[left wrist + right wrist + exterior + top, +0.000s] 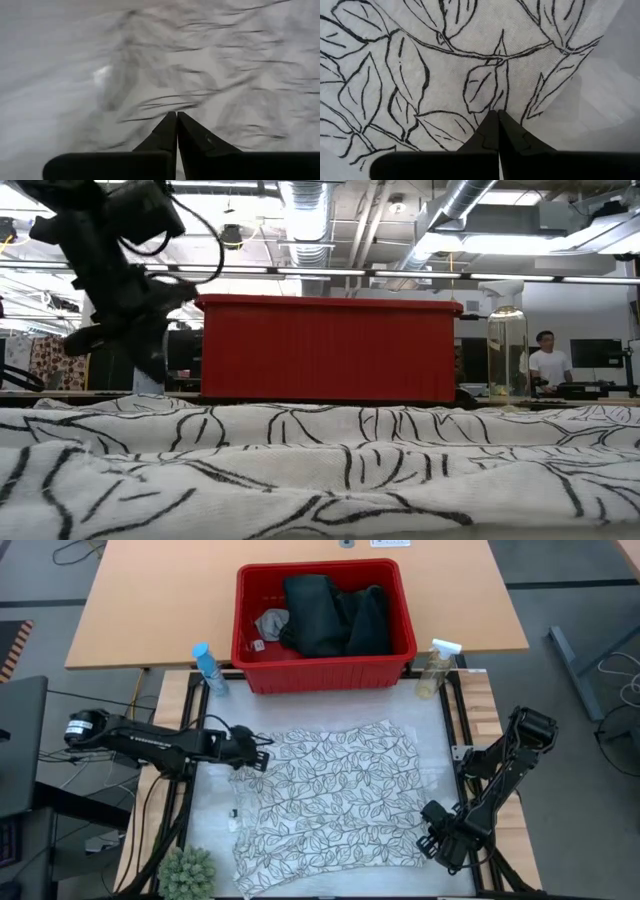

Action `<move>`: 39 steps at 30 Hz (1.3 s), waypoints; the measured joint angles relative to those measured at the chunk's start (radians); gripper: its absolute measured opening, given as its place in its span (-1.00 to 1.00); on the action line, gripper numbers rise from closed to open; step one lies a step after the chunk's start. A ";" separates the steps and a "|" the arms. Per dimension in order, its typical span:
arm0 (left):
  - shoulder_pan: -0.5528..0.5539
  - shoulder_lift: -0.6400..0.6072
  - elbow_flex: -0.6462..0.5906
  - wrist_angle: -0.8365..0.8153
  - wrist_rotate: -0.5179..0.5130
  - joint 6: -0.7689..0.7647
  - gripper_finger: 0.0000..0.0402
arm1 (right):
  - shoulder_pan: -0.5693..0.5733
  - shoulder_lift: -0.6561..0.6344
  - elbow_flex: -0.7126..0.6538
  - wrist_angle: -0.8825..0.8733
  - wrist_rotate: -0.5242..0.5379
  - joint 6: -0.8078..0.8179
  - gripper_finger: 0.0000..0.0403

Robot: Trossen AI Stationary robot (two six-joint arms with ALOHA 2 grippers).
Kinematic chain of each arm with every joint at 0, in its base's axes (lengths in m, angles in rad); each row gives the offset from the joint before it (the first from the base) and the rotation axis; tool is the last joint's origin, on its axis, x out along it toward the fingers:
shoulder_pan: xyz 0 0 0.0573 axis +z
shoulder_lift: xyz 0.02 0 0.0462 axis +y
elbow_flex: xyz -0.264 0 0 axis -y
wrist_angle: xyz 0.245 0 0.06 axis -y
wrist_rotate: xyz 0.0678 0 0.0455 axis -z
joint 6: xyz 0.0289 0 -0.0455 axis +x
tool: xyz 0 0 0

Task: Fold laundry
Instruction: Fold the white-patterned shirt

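The work table [205, 810] is carrying a pale sheet as its cover, and the white cloth with leaf print [330, 800] is lying spread flat on it. A small green plant [187, 873] is standing at the near left corner. A blue spray bottle [209, 668] and a clear spray bottle [436, 667] are standing at the far corners. Behind, a wooden table [150, 600] is holding the red basket [325, 673].

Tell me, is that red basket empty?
No. The red basket holds dark clothes and a small grey cloth.
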 joint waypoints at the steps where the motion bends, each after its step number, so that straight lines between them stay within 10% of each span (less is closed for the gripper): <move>1: 0.007 0.000 0.000 -0.026 0.000 0.001 -1.00 | 0.000 0.000 0.000 0.000 0.000 0.002 -0.90; 39: 0.298 0.148 -0.003 -0.033 0.034 0.416 -1.00 | -0.037 0.000 0.000 0.001 0.000 0.078 -0.90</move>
